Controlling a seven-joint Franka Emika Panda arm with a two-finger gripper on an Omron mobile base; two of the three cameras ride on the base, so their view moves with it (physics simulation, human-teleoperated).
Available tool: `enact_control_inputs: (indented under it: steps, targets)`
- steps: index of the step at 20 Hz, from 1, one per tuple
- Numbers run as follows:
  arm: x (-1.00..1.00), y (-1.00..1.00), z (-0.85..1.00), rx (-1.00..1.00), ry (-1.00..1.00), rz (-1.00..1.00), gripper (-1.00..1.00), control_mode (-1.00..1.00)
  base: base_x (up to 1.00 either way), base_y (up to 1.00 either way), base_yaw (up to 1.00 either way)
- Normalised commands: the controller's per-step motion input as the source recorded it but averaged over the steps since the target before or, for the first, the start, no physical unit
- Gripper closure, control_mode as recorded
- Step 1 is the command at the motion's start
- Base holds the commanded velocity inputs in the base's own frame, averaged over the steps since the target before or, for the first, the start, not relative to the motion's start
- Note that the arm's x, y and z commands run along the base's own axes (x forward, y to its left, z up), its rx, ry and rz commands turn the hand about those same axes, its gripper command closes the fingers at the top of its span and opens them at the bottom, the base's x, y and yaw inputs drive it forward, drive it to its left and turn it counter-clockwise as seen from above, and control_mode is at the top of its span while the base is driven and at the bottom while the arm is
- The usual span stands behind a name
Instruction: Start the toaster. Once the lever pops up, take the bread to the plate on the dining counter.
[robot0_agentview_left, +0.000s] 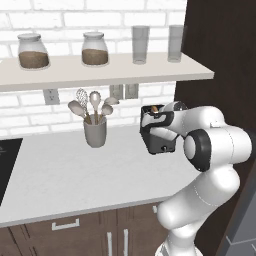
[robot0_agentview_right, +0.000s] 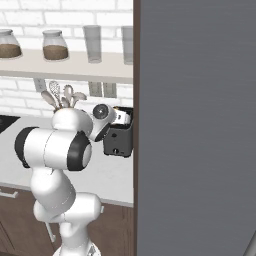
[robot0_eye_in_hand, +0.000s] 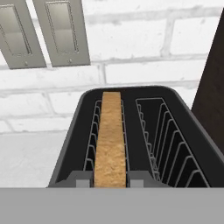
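The dark toaster (robot0_agentview_left: 161, 136) (robot0_agentview_right: 119, 138) stands on the white worktop against the brick wall, beside a dark cabinet side. From above in the hand view, the toaster (robot0_eye_in_hand: 131, 131) has two wire-lined slots. The bread (robot0_eye_in_hand: 110, 135) stands on edge in the left slot, and its golden top pokes out of the toaster (robot0_agentview_left: 154, 108). My gripper (robot0_eye_in_hand: 110, 178) is right over that slot, with one grey fingertip (robot0_eye_in_hand: 82, 178) pressed to each face of the slice. It is shut on the bread. The plate and the dining counter are out of view.
A grey utensil cup (robot0_agentview_left: 95, 132) with spoons and a whisk stands left of the toaster. Above is a shelf (robot0_agentview_left: 100, 72) with jars and glasses. Wall outlets (robot0_eye_in_hand: 61, 33) sit behind the toaster. A dark cabinet side (robot0_agentview_left: 220, 50) closes off the right. A black cooktop (robot0_agentview_left: 7, 160) lies far left.
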Motion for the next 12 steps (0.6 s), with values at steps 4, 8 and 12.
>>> enact_control_inputs:
  steps: [4, 8, 12]
  targets:
    - [0.0, 0.0, 0.0, 0.0, 0.0, 0.0, 1.0, -1.0, 0.0, 0.0, 0.0]
    - [0.0, 0.0, 0.0, 0.0, 0.0, 0.0, 1.0, -1.0, 0.0, 0.0, 0.0]
    - [0.0, 0.0, 0.0, 0.0, 0.0, 0.0, 1.0, -1.0, 0.0, 0.0, 0.0]
